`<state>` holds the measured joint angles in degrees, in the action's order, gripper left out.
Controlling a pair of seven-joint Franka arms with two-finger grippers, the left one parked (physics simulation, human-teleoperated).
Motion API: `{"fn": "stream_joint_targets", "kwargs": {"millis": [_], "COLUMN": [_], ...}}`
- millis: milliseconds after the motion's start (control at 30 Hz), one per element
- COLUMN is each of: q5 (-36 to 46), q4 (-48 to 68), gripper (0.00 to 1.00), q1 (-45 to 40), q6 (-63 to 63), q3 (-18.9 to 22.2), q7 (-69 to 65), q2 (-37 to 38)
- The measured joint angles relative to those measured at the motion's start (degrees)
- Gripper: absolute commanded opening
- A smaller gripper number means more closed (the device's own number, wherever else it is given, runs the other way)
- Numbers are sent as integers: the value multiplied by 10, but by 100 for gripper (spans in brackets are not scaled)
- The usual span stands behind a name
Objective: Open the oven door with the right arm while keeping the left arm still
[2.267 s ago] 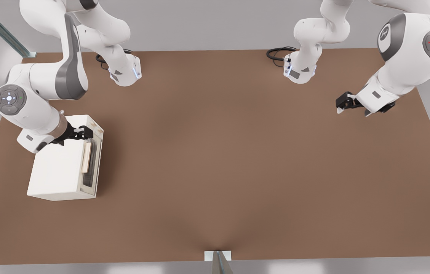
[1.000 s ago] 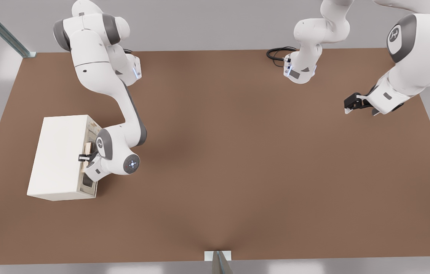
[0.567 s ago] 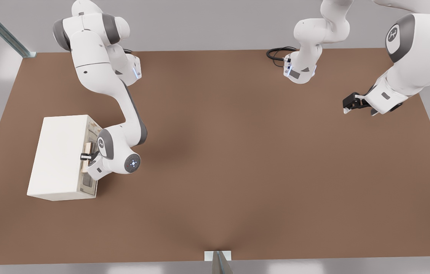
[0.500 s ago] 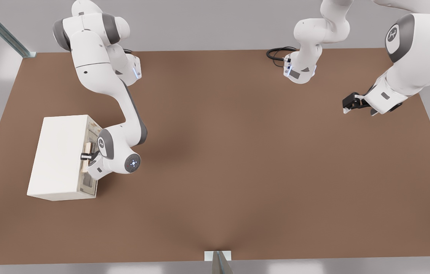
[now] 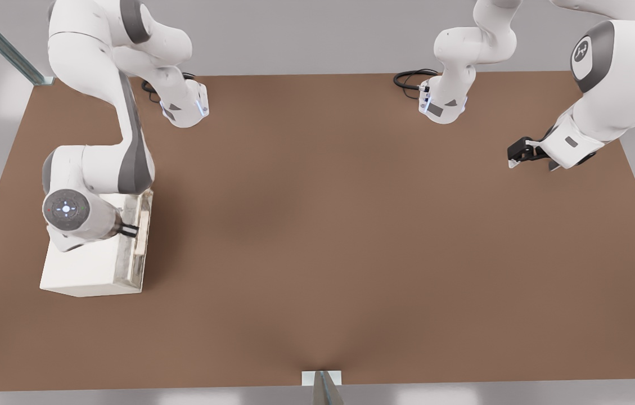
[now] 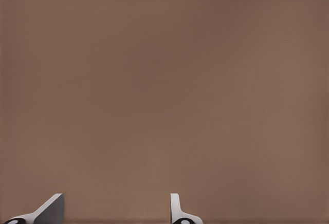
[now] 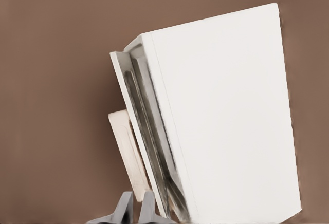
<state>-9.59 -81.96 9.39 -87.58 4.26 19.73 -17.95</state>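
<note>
The oven (image 5: 89, 264) sits on the brown worktop (image 5: 351, 236) near the front view's left edge, a cream-white box with plain flat sides, and its door (image 5: 138, 247) faces the front view's right. In the right wrist view the oven door (image 7: 149, 157) stands a little away from the box at one end, a narrow wedge of dark glass and frame showing between them, so I judge it just cracked open rather than shut. The pale wooden bar handle (image 7: 128, 154) runs along the door's outer face on standoffs, leaving a gap behind it. The gripper (image 5: 133, 229) is above the oven's front edge, right at that handle; in the right wrist view its two grey fingertips (image 7: 125, 208) lie close together with only a thin slit between them, next to the handle's near end, and I cannot tell whether they pinch the bar or merely rest beside it. The handle is the place to take hold: stiff, squared, wooden (likely less slippery than the glass or the smooth painted frame), and long enough that a grasp near its middle would pull the door evenly about its hinge. The door itself looks rigid and light, and should swing on a fixed arc, so the pull needs to follow that arc. The oven appears small and unanchored, so a hard or off-line tug could slide the whole box across the worktop instead of opening it.
</note>
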Motion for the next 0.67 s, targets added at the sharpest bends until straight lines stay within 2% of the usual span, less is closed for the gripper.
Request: {"fn": "stream_joint_targets", "kwargs": {"millis": [100,267,667], "q5": [51,99,124], "q4": [6,18,19], "gripper": [100,100,100], "q1": [-12,-23,-22], "q6": [12,19,23], "q3": [-6,-5,-4], "q7": [-26,-69,-137], "q2": [38,47,48]}}
